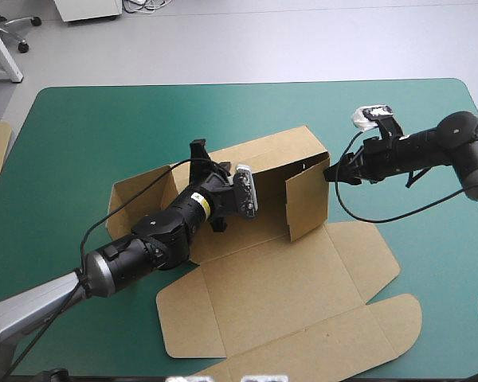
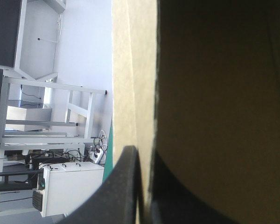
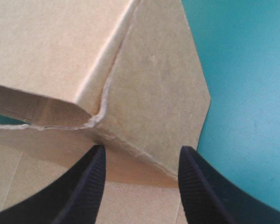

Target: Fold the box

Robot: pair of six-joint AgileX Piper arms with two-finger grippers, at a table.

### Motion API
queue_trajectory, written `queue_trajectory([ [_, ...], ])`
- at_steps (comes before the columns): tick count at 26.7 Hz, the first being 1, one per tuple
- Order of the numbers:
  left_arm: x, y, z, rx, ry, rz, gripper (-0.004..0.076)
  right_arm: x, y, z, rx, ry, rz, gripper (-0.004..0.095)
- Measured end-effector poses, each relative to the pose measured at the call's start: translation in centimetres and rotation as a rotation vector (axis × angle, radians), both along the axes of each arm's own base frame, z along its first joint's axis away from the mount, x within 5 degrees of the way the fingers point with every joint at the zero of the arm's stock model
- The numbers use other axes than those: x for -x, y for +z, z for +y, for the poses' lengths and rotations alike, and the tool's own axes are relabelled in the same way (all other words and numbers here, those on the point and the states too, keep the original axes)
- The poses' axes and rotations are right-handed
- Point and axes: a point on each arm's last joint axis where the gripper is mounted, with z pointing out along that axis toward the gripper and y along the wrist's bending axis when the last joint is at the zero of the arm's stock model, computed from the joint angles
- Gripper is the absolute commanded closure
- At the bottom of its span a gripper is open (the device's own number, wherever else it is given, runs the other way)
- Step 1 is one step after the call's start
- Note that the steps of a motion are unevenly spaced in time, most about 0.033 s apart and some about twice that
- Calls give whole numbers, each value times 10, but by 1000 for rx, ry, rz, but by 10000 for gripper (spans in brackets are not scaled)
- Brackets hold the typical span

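**Box half raised: left gripper holding far wall, right gripper open at the right-hand corner**

Position. The box (image 1: 279, 286) lies at mid-table on the cover (image 1: 88, 119), its long axis across the table. The far wall (image 1: 263, 155) and the right side wall (image 1: 307, 203) stand upright. A flap at the left also stands up; the remaining panels lie flat toward the near edge.

Left gripper (image 1: 197, 157). It is pinched on the top edge of the far wall, left of that wall's middle. The left wrist view shows the board edge passing between the two fingers, which are all but closed on it.

Right gripper (image 1: 332, 171). It stands just outside the corner where the far wall meets the side wall, pointing at it from the right. In the right wrist view the fingers are spread wide with nothing between them, and the corner crease sits above the left finger, left of the gap's centre. Whether the fingertips touch the board cannot be told.

Assessment. The right gripper is the nearer to this corner. The next move appears to depend on it advancing straight along its own axis to press or tuck the corner, while the left gripper steadies the wall.
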Motion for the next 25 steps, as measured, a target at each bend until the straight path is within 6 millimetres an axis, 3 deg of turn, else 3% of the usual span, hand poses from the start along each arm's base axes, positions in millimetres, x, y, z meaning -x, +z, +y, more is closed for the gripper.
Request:
queue_trajectory([
  [6,0,0,0,1,-1,0,738,9,-22,8,19,18,14,423],
  [14,0,0,0,3,-2,1,738,20,-34,10,8,2,-68,424],
  [25,0,0,0,15,4,6,738,44,-39,23,58,-14,-229,423],
])
